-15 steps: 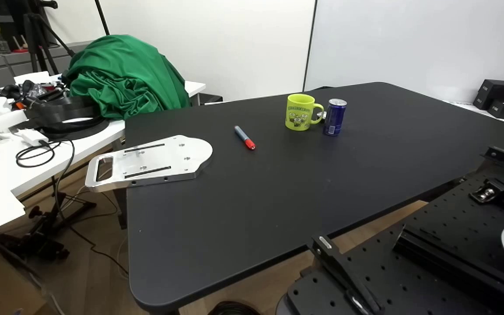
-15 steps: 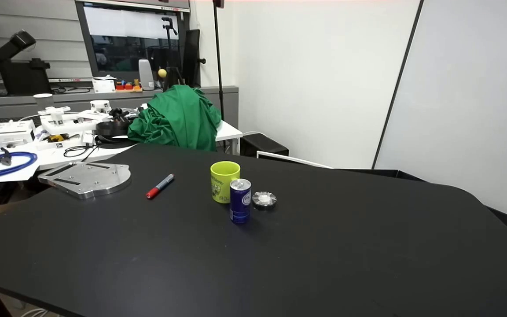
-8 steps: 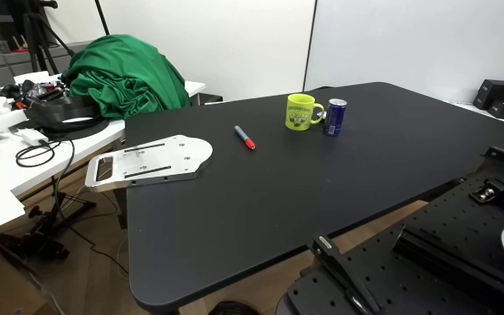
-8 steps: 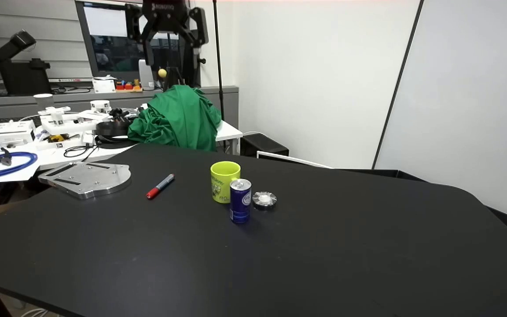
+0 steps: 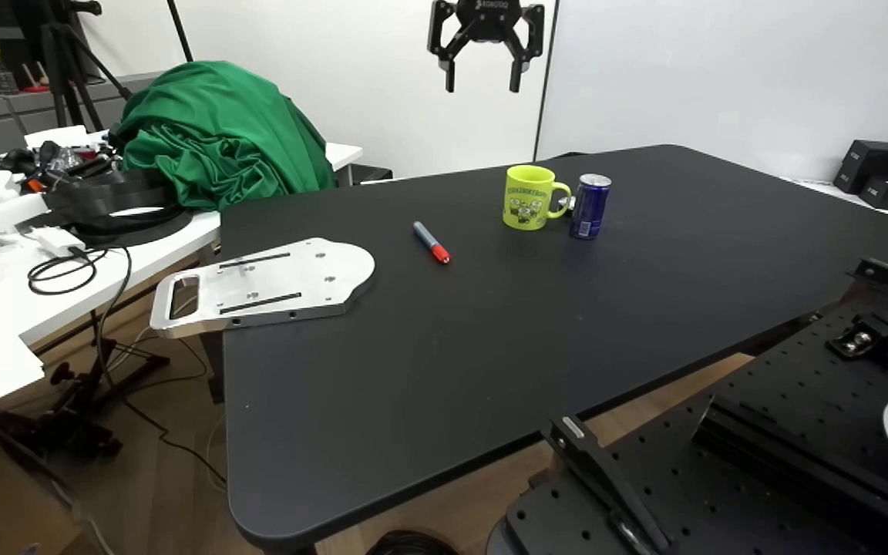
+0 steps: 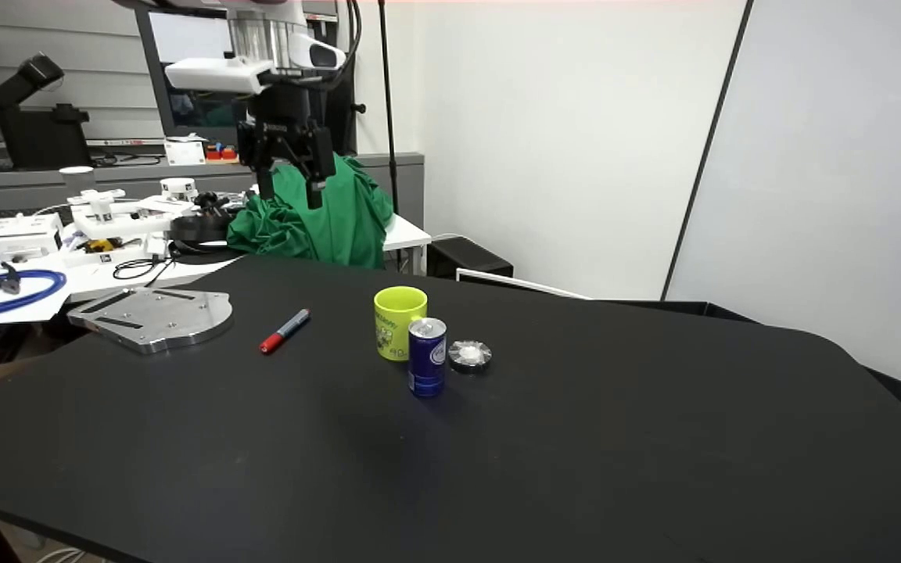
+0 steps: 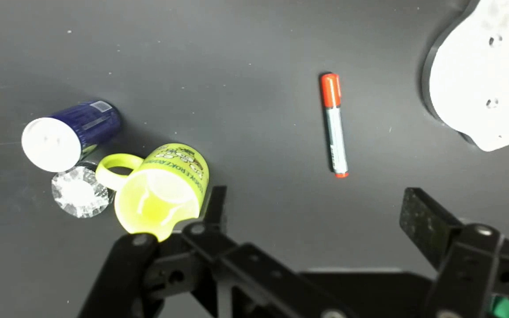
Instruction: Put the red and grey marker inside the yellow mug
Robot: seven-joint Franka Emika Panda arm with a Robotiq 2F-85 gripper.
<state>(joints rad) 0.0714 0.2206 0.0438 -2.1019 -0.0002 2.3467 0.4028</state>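
Observation:
The red and grey marker lies flat on the black table, in both exterior views [image 5: 432, 243] [image 6: 285, 331]. In the wrist view the marker [image 7: 335, 128] lies ahead of the fingertips, its red cap pointing away. The yellow mug stands upright with its handle toward the blue can, in both exterior views [image 5: 527, 197] [image 6: 393, 328]. In the wrist view the mug [image 7: 177, 165] is at left, its rim partly covered by a finger. My gripper is open and empty, high above the table, in both exterior views [image 5: 482, 79] [image 6: 290, 191] and the wrist view [image 7: 315, 204].
A blue can [image 5: 590, 206] stands close beside the mug, with a shiny-topped round disc [image 6: 469, 355] near both. A flat silver metal plate [image 5: 290, 281] lies at the table edge beyond the marker. A green cloth heap [image 6: 333, 211] sits on a white side table.
My gripper has come down into both exterior views from above, its fingers spread. The marker, mug and can have not moved.

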